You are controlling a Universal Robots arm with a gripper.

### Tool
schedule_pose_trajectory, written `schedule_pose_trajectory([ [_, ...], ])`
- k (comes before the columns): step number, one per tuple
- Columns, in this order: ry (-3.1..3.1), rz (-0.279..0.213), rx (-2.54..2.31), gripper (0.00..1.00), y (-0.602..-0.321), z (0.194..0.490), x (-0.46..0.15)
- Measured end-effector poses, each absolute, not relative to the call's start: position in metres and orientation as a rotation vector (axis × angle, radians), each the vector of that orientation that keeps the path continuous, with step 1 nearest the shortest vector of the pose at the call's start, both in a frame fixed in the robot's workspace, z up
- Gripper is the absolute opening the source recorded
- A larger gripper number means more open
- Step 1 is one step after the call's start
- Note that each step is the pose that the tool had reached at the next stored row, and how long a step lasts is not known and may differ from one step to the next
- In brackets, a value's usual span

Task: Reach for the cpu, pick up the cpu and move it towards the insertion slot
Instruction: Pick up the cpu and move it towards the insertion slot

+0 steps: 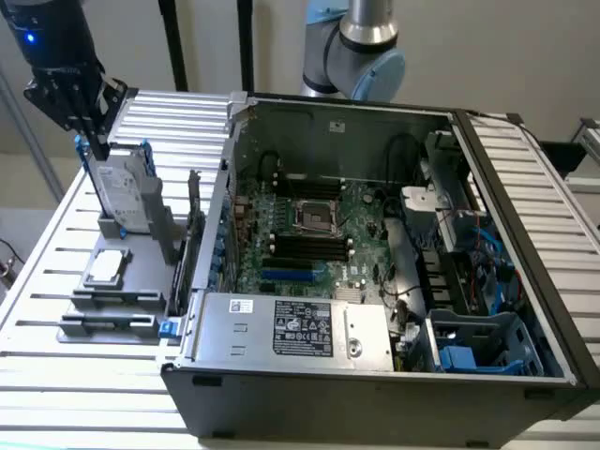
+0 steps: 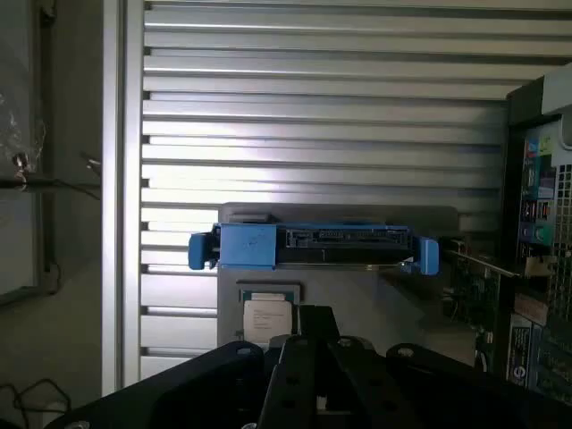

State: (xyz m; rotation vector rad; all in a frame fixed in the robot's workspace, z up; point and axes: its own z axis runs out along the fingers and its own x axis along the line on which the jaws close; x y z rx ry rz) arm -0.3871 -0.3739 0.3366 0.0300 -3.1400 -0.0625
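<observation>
On top of the power supply box [image 1: 291, 328], in the open computer case [image 1: 375, 403], there is a big black label with white print and some logos. Beside it there is a smaller white sticker. I cannot read the writing on either of them. The upright hard drive [image 1: 122, 192] with blue clips carries a pale label, and the cpu [image 1: 105, 267] has some print on its metal lid in the wrist view [image 2: 266, 320]. Both are too small to read.

The arm's base [image 1: 361, 47] stands behind the case. The gripper [image 1: 82, 117] hangs at the exterior view's left, pointing downward, just above the top edge of the hard drive. A small blue light is on at the wrist above it. The wrist view looks straight down past the gripper [image 2: 313, 344] at the hard drive [image 2: 313, 246] and the cpu. I cannot tell if the gripper is released or clenched, but it is not touching the cpu.

The cpu lies flat in a grey holder [image 1: 112, 300] on the slatted metal table [image 1: 56, 375]. It is outside the case, near the foot of the hard drive and below the gripper. The insertion slot [image 1: 314, 216] is well apart from it, inside the case on the green board [image 1: 361, 211], just behind the long black memory slots [image 1: 309, 246].
</observation>
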Motion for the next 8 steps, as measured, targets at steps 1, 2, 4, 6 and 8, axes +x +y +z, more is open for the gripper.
schedule_pose_trajectory([
  [1,-3.14,-0.063,0.03,0.11,-0.3739,0.3366,-0.3871],
  [2,-3.14,-0.063,0.03,0.11,-0.3739,0.3365,-0.3871],
  [4,-3.14,-0.063,0.03,0.11,-0.374,0.3366,-0.3871],
  [6,-3.14,-0.063,0.03,0.11,-0.374,0.3366,-0.3871],
  [8,-3.14,-0.063,0.03,0.11,-0.3739,0.3366,-0.3871],
])
